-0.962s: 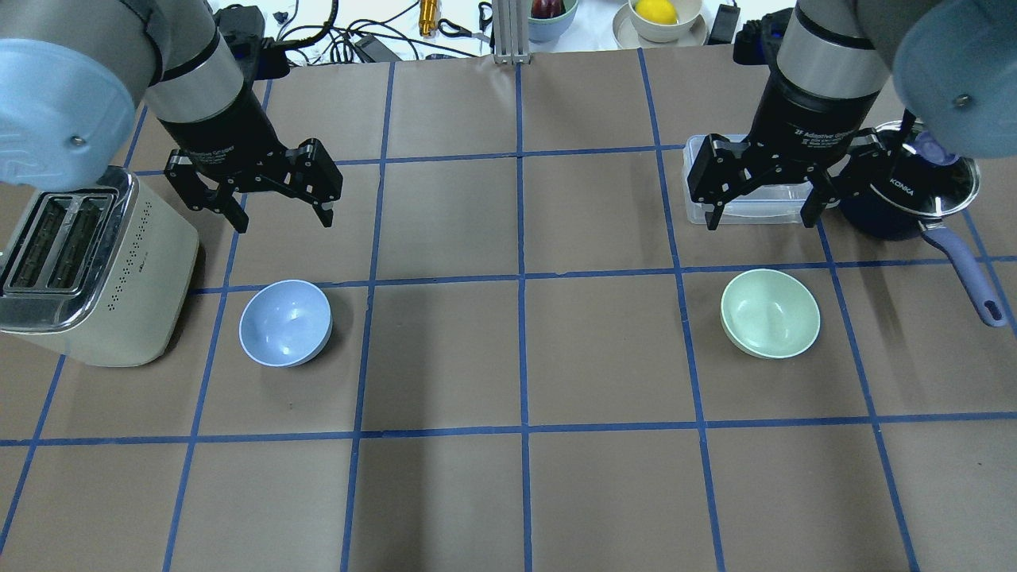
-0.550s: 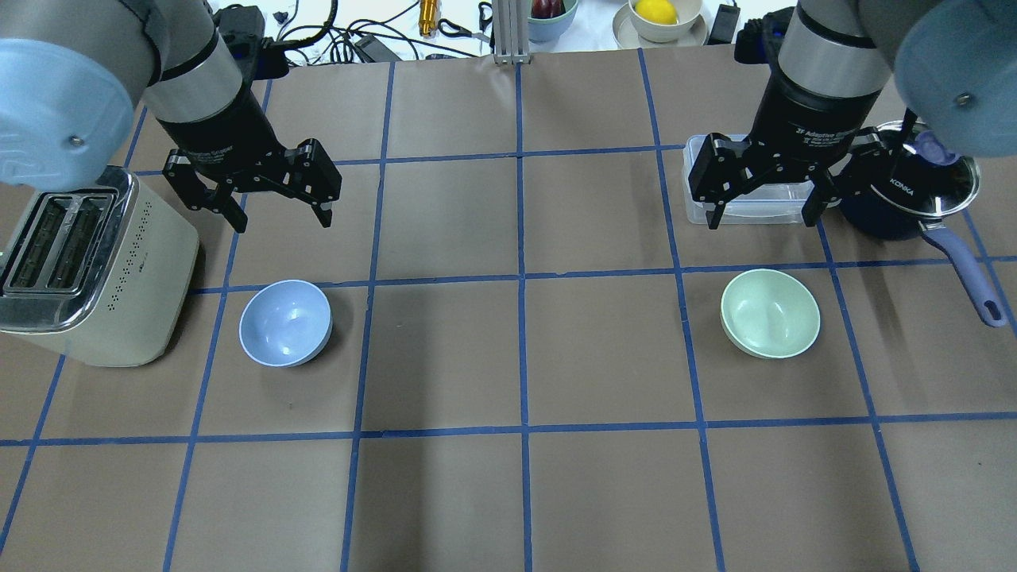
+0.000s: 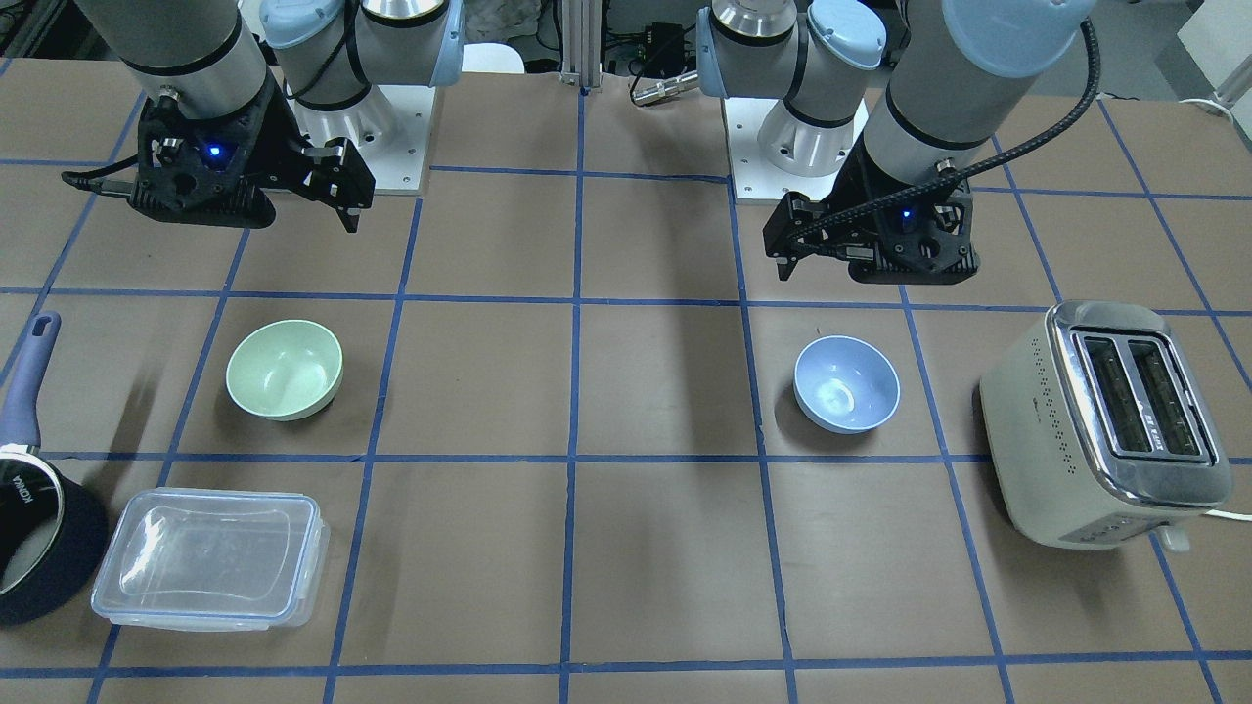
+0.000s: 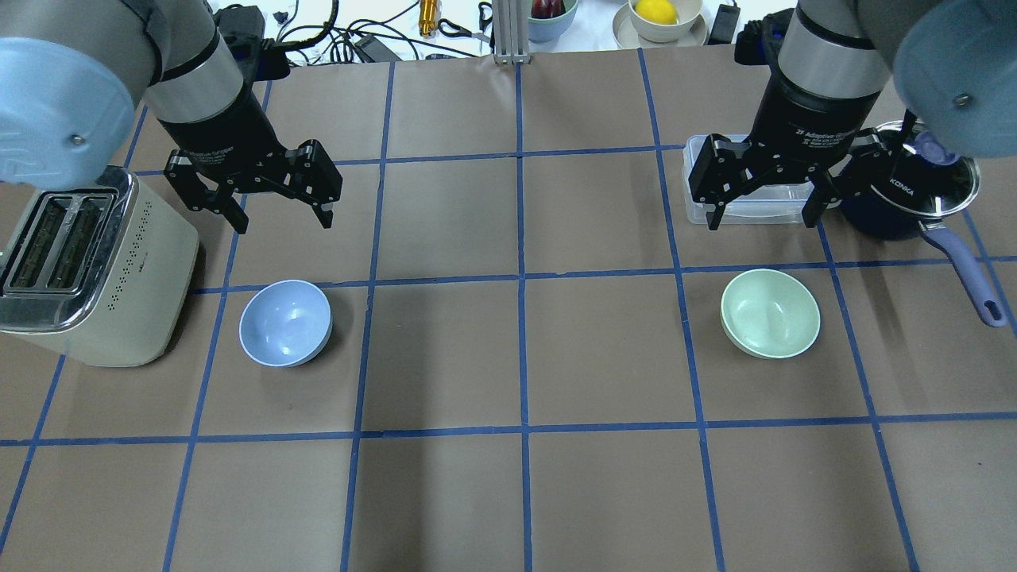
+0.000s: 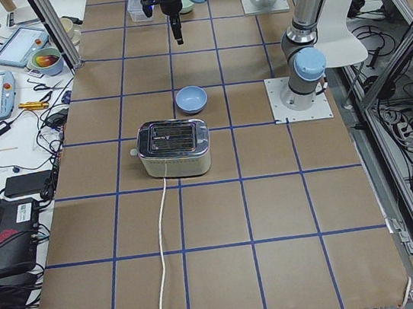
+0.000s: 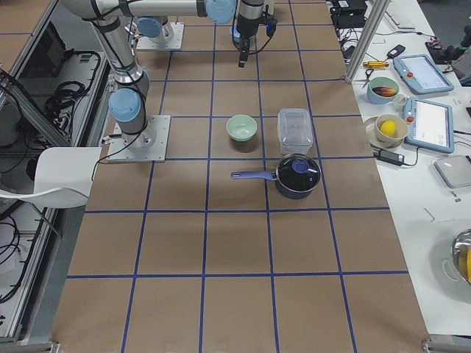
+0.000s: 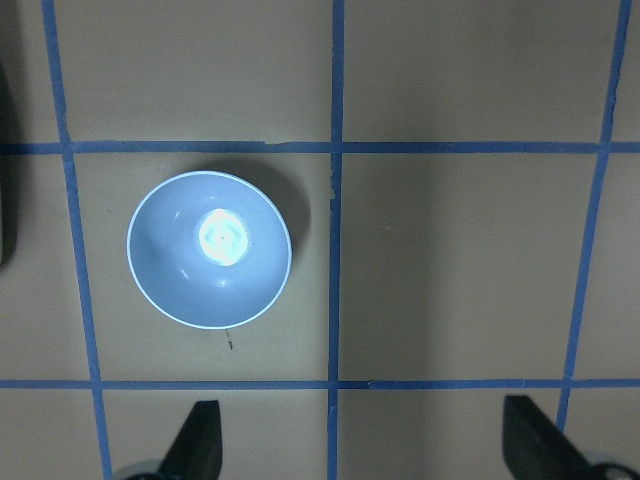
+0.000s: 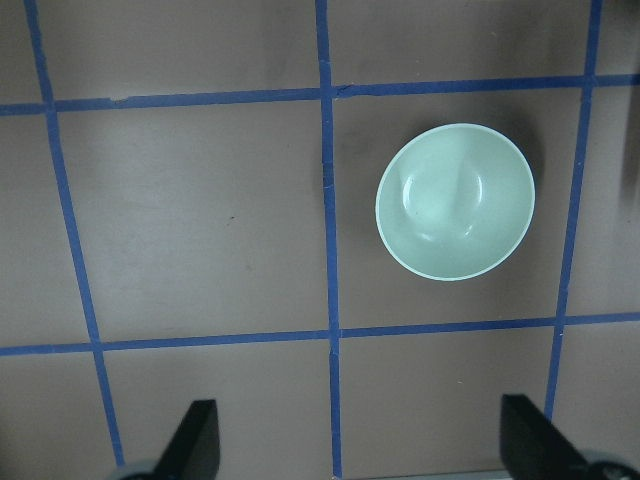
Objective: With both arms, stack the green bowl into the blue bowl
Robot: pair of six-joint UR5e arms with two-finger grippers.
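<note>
Left fingers (image 4: 321,202): mine, spread wide and holding nothing, hanging above the surface (image 4: 524,357) with the tips pointing down.
Right fingers (image 4: 713,213): also spread wide and empty (much the same pose as my left), raised clear of the surface.
Green bowl (image 4: 770,313): upright with its open side up, on the surface on my right side, inside one taped square. It is not straight under my right fingers; in my right wrist view it lies up and to the right of centre, well apart from both fingertips.
Blue bowl (image 4: 285,322): upright and empty, on the surface on my left side. In my left wrist view it lies left of centre, apart from the fingertips.
Bowl to bowl: well apart, with bare taped squares between them.
Toaster (image 4: 87,270): cream, slots up, just beside the blue bowl on its outer side, not touching it.
Saucepan (image 4: 906,199): dark blue, lid on, beyond the green bowl.
Clear container (image 3: 210,555): lidded, just beside the saucepan, near the green bowl.
</note>
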